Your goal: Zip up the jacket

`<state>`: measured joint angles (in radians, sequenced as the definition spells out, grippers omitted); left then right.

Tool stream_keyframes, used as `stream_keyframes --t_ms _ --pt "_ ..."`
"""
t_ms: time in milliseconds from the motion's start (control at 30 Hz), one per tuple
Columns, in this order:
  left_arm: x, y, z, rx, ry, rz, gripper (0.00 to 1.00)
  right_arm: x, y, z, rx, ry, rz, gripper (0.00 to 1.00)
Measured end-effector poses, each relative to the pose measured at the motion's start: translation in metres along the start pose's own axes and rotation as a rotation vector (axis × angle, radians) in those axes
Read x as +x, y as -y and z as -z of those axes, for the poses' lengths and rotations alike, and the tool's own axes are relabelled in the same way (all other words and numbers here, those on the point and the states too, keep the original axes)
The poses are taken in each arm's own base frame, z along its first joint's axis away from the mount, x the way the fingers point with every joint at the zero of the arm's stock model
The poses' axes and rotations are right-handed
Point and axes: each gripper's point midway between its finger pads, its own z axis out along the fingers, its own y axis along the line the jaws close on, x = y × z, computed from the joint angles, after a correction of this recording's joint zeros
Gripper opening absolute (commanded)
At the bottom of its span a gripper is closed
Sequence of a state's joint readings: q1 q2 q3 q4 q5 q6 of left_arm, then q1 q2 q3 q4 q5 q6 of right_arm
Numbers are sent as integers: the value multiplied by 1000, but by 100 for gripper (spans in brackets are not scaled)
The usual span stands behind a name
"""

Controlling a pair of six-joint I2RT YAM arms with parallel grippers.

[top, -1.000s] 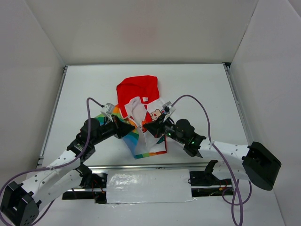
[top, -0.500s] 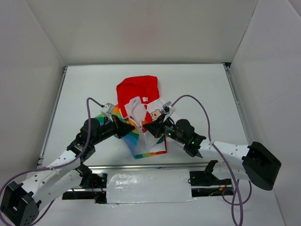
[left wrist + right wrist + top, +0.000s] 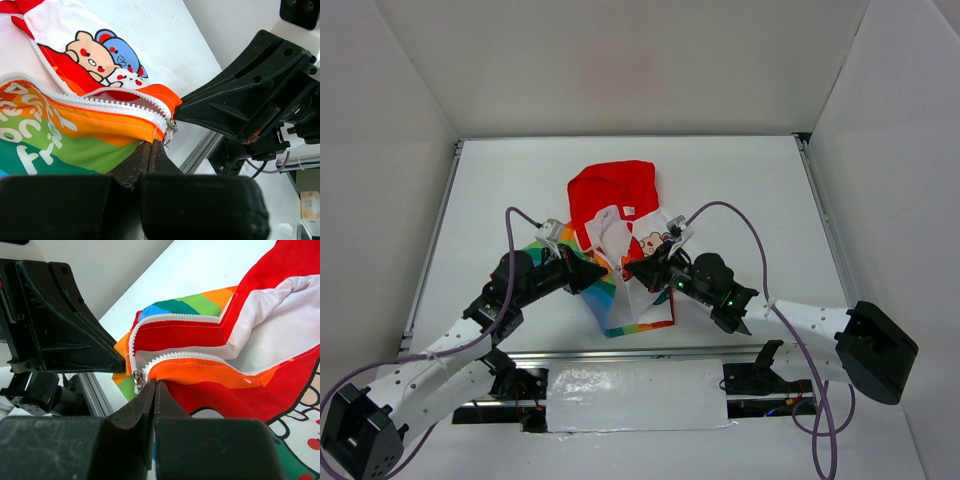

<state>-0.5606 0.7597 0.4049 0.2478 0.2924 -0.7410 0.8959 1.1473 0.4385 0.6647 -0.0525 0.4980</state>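
The jacket (image 3: 616,192) lies in the middle of the table, red hood to the far side and its lower hem lifted between my two grippers. My left gripper (image 3: 600,271) is shut on the orange hem of the rainbow side (image 3: 75,131), its tips (image 3: 152,143) just below the zipper's bottom end. My right gripper (image 3: 629,270) is shut on the orange hem of the cartoon side (image 3: 225,377), its tips (image 3: 156,384) right beside the metal zipper slider (image 3: 138,380). The slider also shows in the left wrist view (image 3: 171,128). The zipper teeth stand apart above the slider.
A metal rail (image 3: 620,352) runs along the table's near edge, with a white taped panel (image 3: 635,395) below it. White walls enclose the table on three sides. Purple cables (image 3: 740,215) loop above the right arm.
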Motion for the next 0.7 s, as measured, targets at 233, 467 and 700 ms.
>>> stream_keyframes --t_ms 233,467,700 --pt "1 -1 -1 -2 -3 1 0 0 0 0 3 2 -3 0" --pt "1 -1 -2 -1 -3 1 0 0 1 0 4 2 -3 0" --pt "0 -1 -2 -1 -2 1 0 -3 -1 -1 1 6 -3 0"
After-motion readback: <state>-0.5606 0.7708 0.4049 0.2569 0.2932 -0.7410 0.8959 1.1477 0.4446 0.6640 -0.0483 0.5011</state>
